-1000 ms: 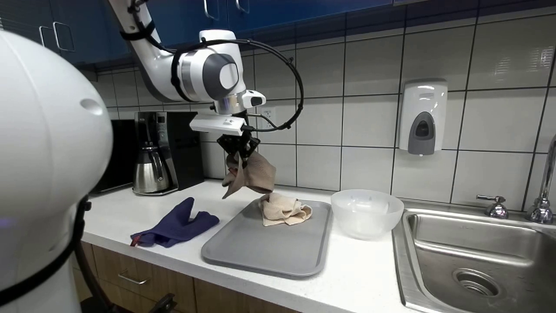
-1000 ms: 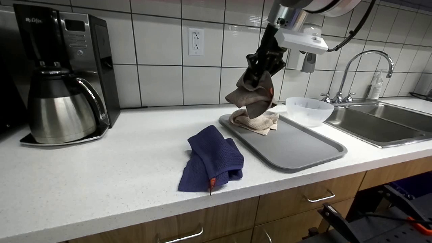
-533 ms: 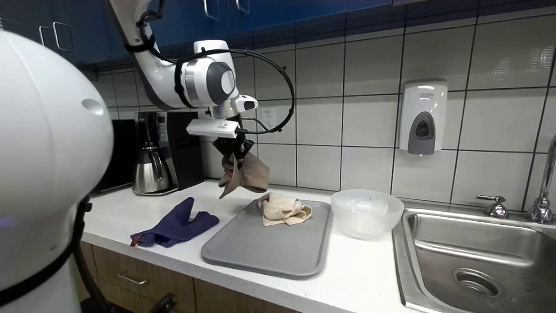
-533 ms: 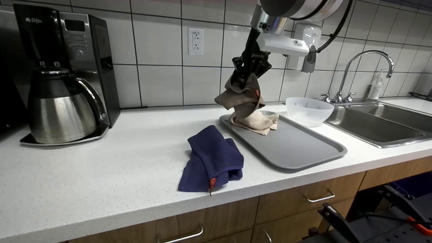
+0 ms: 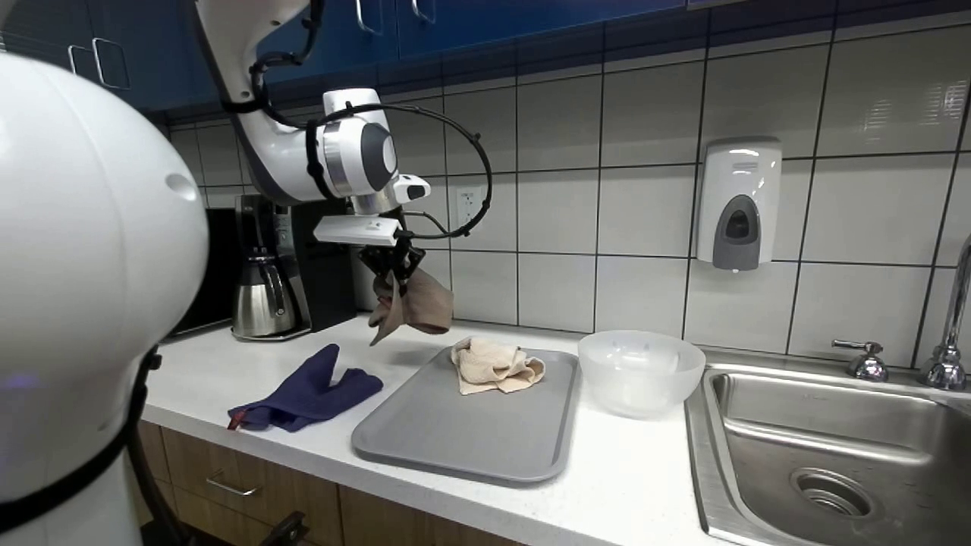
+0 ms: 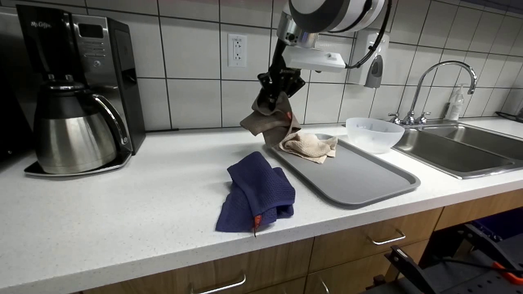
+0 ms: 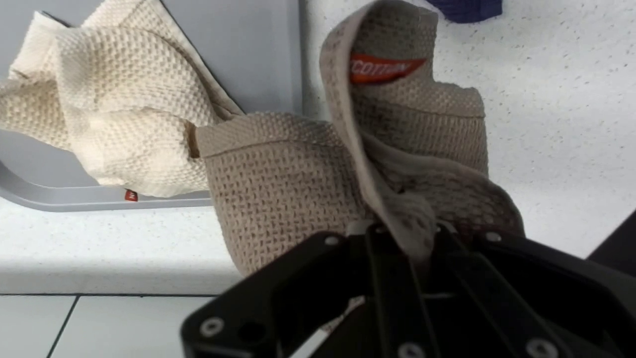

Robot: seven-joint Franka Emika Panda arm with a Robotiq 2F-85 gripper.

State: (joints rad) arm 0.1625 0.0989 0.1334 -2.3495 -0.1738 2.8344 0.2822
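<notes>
The end effector (image 7: 415, 241) is clamped tightly on a brown cloth (image 7: 288, 184), which hangs in loose folds beneath it, above the counter (image 6: 143, 204). A red label (image 7: 382, 68) shows on the fabric near its grip. In both exterior views, a cream cloth (image 7: 134, 99) lies crumpled below and to the right of the end effector, on a gray tray (image 5: 470, 436). In an exterior view, a navy cloth (image 5: 311, 398) lies to its lower left. Farther right of it stand a translucent bowl (image 5: 637, 390) and, beyond that, a steel sink (image 5: 827, 425). Left of it is a coffee maker (image 6: 96, 61).
</notes>
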